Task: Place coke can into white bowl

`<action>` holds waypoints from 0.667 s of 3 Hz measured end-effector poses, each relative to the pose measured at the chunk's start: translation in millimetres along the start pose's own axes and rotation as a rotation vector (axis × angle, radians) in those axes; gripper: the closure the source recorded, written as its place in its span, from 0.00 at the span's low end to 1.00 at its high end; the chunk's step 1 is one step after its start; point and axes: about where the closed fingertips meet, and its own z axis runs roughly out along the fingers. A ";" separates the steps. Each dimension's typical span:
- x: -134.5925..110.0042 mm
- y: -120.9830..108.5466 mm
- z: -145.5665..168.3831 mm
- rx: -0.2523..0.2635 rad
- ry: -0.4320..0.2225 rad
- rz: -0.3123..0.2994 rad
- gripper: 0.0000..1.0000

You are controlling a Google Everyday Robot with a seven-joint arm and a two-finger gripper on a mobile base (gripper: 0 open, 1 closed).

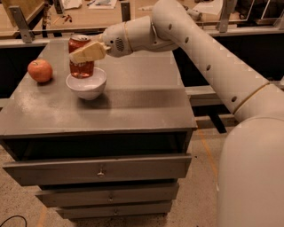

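The red coke can (pixel 80 66) with a silver top is upright and in my gripper (pixel 79 56), which is opening around its upper half; one cream finger (pixel 88 52) crosses its front. The can is directly over the white bowl (pixel 88 88), with its bottom at about the level of the bowl's rim. I cannot tell whether it touches the bowl. The bowl stands on the grey cabinet top (pixel 133 102), left of centre. My arm reaches in from the right.
A red-orange apple (pixel 40 71) lies left of the bowl near the cabinet's left edge. Drawers (pixel 100 168) are below the top's front edge. A workbench (pixel 88 13) runs behind the cabinet. My white body (pixel 253 173) fills the lower right.
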 end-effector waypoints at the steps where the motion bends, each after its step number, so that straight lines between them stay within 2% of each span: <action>1: 23.6 -8.2 5.0 0.039 0.047 0.003 0.58; 2: 42.4 -13.2 3.5 0.079 0.098 0.000 0.35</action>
